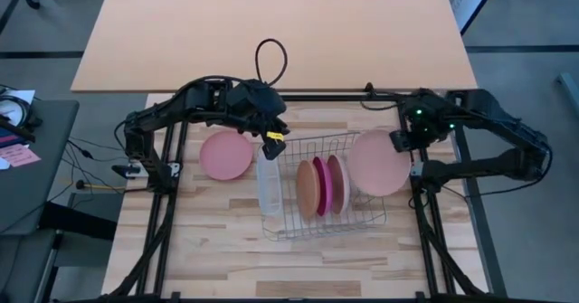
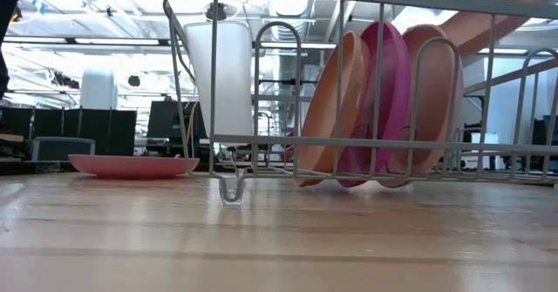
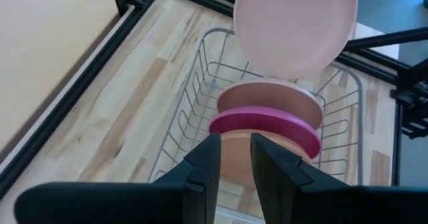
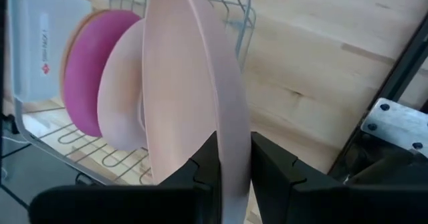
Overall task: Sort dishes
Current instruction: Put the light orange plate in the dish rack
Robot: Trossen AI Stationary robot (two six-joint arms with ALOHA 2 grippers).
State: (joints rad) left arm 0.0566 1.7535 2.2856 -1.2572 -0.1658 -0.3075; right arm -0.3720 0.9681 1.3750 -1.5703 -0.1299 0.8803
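Right gripper (image 4: 233, 158) clamped on pale pink plate's (image 1: 380, 162) rim above wire rack's (image 1: 366, 220) right edge, left gripper (image 3: 234, 158) narrowly parted, empty, near its left edge; likely hazard: thin-edge slippage or collision with racked plates (image 1: 322, 185).

My right gripper (image 4: 233, 158) pinches the rim of a pale pink plate (image 1: 380, 162), holding it slightly tilted just beside the three plates standing in the rack. Those three stand on edge, close together: an orange-tan plate (image 1: 308, 188), a magenta plate (image 1: 320, 185) in the middle, and another pale pink plate (image 1: 337, 184) nearest my gripper. Farther off, beyond them, a pink plate (image 1: 226, 155) lies flat on the table.
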